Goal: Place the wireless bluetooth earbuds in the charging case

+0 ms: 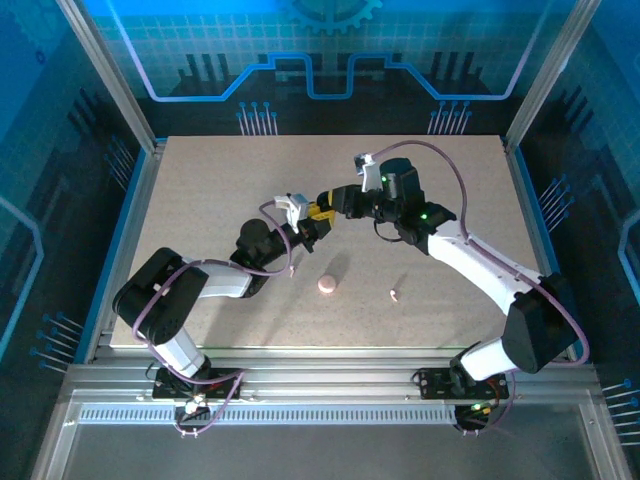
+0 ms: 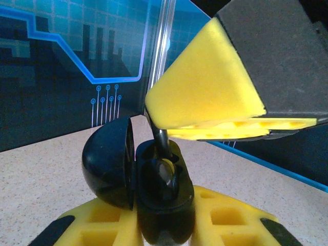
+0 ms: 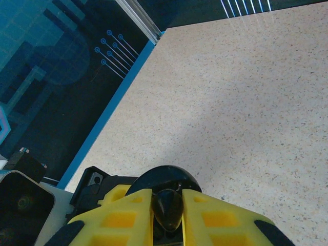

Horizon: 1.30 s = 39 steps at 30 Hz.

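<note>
Okay, blue-edged beige speckled tabletop (image 1: 454, 198), flat and matte, bare over most of its area. Around it are blue translucent walls (image 1: 60, 120) printed with circuit-line graphics, held by slanted aluminium frame posts (image 1: 100, 70). A slotted metal rail (image 1: 330, 412) runs along the near edge by both arm bases. On the table, centre-near side, lies a round pale-pink puck (image 1: 327, 286), flat and alone. To its right, apart from it, is a tiny pale curved piece (image 1: 394, 295), too small to tell more. Both lie clear of the arms, nothing on or against them. Above mid-table the two arms meet tip to tip. The left gripper (image 2: 161, 230) has its yellow padded fingers clamped on either side of a black hinged plastic charging case (image 2: 154, 184), held up above the tabletop. In the left wrist view the domed lid stands open to the left and the body faces the camera with one well showing. The right gripper (image 3: 168, 212), yellow fingers pressed together on a black glossy earbud (image 2: 162, 142), sits at the upper right of that view. The earbud's stem points down with its lower end inside the case's well; whether it is fully seated I cannot tell. The right gripper's finger blocks the area above and right of the case. From the right wrist, the earbud and fingers hide most of the case.
</note>
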Tool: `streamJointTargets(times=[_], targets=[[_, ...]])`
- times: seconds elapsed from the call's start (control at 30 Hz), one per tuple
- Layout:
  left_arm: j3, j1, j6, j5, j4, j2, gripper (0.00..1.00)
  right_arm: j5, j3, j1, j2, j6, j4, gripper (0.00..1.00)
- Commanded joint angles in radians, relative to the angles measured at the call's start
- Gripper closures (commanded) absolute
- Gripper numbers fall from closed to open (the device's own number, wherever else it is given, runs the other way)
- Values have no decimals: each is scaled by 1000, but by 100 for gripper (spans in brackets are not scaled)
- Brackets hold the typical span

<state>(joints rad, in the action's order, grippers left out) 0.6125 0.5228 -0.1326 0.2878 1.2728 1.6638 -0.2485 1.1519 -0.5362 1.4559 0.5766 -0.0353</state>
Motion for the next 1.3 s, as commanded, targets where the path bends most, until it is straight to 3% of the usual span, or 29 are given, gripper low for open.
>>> streamJointTargets(times=[0.0,0.27,1.27], targets=[[-13,6,-5,-16,69,5,78,-23,-4,-16,-28,-4,14,80],[-17,6,-5,-17,73,1,78,-26,-26,-19,-28,4,14,80],[-19,6,9,7,53,-21,78,-13,33,-18,-34,-21,-26,58]])
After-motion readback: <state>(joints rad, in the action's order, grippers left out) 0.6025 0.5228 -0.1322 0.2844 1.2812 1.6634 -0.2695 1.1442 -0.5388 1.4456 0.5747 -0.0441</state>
